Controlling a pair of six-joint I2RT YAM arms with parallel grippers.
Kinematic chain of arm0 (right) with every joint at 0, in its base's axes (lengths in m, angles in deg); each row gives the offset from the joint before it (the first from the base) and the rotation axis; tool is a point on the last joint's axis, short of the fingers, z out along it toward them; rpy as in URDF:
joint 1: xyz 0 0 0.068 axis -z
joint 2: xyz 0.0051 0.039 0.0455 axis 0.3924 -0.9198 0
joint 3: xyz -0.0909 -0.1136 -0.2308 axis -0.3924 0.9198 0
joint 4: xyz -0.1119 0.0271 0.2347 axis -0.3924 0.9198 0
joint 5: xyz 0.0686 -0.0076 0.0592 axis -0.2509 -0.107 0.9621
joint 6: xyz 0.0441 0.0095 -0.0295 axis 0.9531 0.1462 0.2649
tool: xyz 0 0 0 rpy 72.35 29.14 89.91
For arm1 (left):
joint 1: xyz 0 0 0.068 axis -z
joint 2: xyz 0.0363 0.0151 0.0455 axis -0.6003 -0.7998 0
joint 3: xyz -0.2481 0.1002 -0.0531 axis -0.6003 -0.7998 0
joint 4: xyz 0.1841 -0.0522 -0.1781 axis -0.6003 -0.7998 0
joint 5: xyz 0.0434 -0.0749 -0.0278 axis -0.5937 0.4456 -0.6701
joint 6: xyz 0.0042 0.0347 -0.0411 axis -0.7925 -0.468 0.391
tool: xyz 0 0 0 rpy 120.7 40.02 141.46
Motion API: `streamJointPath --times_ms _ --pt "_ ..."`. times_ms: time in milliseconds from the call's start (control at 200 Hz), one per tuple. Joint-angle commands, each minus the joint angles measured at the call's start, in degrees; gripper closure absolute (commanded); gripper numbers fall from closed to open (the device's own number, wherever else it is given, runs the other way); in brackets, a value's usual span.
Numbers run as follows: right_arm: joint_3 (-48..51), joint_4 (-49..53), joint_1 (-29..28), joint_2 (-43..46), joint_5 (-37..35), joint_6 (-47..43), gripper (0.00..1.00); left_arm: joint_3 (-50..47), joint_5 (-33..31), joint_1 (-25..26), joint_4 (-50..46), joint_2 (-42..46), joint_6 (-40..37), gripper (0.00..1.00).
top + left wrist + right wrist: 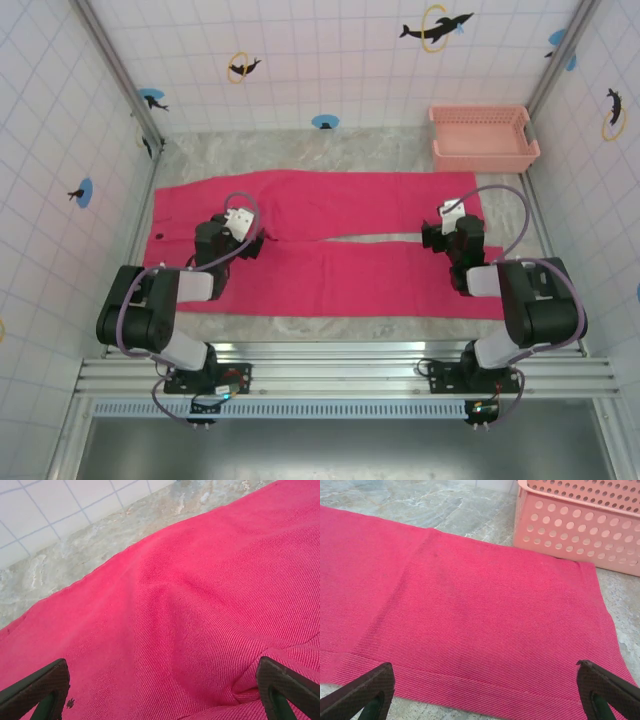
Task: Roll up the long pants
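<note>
Long pants (340, 200) lie flat across mid-frame, legs side by side; your left gripper (248, 243) and right gripper (437, 238) sit jaws spread at the leg gap, likely pre-grasp.

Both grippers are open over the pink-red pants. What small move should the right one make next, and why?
Probably lower the right gripper and pinch the long pants at the far leg's near edge: its open fingers hang just over that edge, the cloth lies flat and unrolled, and nothing is held yet.
</note>
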Motion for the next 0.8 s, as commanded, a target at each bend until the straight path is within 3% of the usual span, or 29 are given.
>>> streamJointPath --times_ms 0,515,575,610,726,796 --pt "-1.1 -0.9 -0.3 0.7 -0.7 0.3 0.04 0.6 0.6 -0.4 0.9 0.6 1.1 0.02" --pt "-1.2 -0.9 -0.1 0.7 -0.5 0.3 0.04 1.5 -1.4 -0.3 -0.9 1.0 1.9 0.03" --pt "-1.4 -1.1 -0.3 0.9 -1.3 0.3 0.04 5.0 -2.0 -0.3 -7.5 3.1 1.8 0.03" --pt "-3.0 2.2 -0.2 2.2 -2.1 0.7 0.04 9.3 -2.8 -0.3 -17.2 5.1 2.1 0.02" --pt "-17.3 34.7 -2.2 9.0 -2.8 -1.0 0.0 24.2 -11.3 0.8 -41.6 10.5 3.7 0.02" --pt "-24.1 49.8 -8.9 12.7 -6.4 -7.9 0.03 34.3 -20.8 1.1 -56.2 12.1 8.2 0.03"
